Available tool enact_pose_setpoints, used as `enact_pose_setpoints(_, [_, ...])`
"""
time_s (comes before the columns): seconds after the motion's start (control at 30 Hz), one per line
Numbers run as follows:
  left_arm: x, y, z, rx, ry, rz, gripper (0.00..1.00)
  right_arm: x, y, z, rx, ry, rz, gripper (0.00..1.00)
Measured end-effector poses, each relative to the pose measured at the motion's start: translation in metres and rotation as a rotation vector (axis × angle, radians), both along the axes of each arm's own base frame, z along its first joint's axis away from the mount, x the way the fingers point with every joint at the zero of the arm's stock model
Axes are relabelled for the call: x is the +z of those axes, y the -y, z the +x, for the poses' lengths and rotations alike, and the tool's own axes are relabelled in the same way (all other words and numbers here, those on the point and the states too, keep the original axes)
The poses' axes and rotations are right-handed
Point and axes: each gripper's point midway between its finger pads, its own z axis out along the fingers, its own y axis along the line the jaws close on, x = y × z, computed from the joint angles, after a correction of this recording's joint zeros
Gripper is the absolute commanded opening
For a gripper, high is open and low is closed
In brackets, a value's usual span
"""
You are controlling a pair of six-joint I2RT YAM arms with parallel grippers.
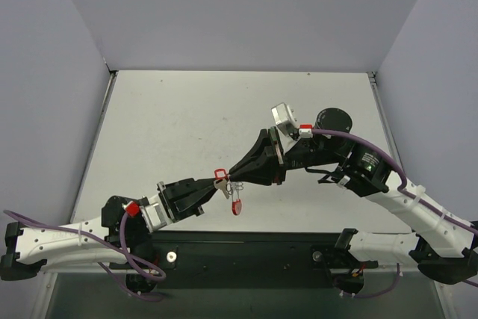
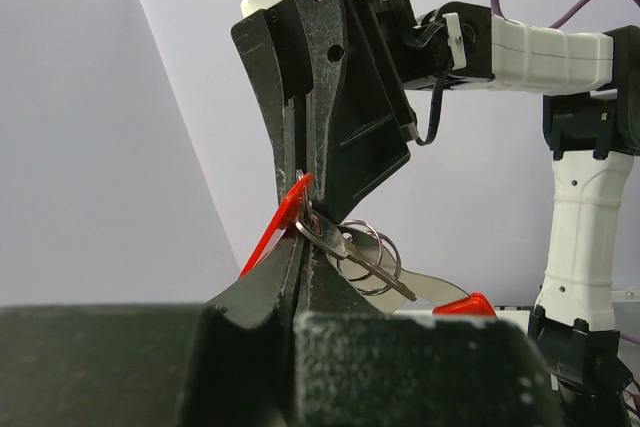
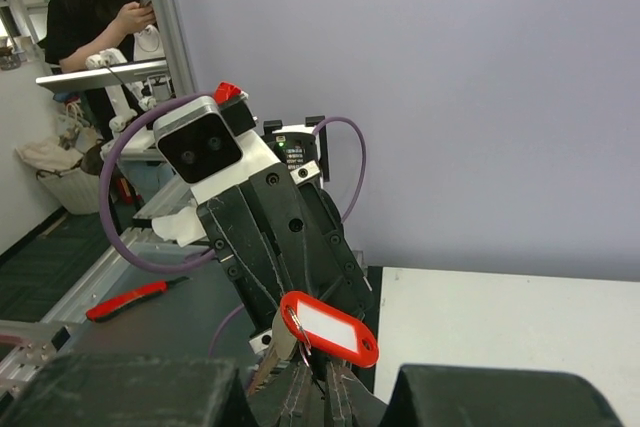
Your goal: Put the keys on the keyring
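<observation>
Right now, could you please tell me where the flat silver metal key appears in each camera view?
Top external: flat silver metal key just left of centre.
Left wrist: key mid-frame, slanting down-right.
Right wrist: key low, left of centre.
Shared landmark: left gripper and right gripper facing tip to tip.

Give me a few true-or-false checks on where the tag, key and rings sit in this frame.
1. The left tool and right tool meet above the table. True.
2. The rings lie flat on the table. False: they hang in the air beside the tool tips.
3. The red tag has a pale centre. True.
4. The left tool is wide open. False: its fingers look closed on the key.
5. A red clip hangs under the rings. True.
</observation>
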Motion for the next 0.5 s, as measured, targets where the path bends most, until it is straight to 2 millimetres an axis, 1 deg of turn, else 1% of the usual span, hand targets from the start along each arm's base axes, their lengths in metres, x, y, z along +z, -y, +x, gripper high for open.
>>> enact_pose_setpoints(0.27, [0.001, 0.0, 0.0, -0.003, -0.005, -0.007, 0.0, 0.001, 0.0, 0.002, -0.026, 0.002, 0.003, 0.0])
enact_pose_setpoints(0.5, [-0.002, 0.002, 0.003, 0.003, -0.024, 0.001, 0.0, -0.004, 0.003, 0.011, -0.118, 0.017, 0.024, 0.0])
